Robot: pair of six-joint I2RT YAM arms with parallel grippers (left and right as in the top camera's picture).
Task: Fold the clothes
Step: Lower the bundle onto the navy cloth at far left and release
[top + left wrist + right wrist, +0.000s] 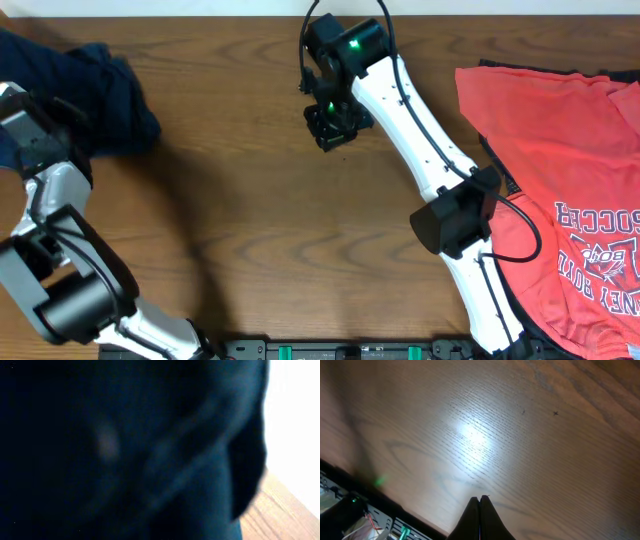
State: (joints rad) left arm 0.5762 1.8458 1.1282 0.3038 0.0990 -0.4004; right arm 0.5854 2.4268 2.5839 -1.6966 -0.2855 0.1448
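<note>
The table is brown wood, and the clothes lie at its two ends; a navy T-shirt is bunched in a heap at the far left corner, and a coral-red T-shirt is spread at the right side, with its white and dark printed lettering facing up. A thin dark edge of cloth shows from under the red one along its left border.

The left gripper is at the left edge of the table, pushed against the navy heap; its fingers are not visible in the overhead view. The left wrist view is filled almost fully with blurred navy fabric, very close to the lens; only a bright white area at the upper right and a small corner of wood at the lower right show beside it. The fingers are closed nearly all the way; they are probably pinching a fold of the navy cloth, but the view is too dark and soft to confirm it.

The right arm reaches from the near right side across to the far middle of the table; the right gripper hangs there over bare wood, well apart from both shirts. In the right wrist view its two dark fingers are pressed together with nothing between them; below them is only the wood grain with a bright reflection of light.
</note>
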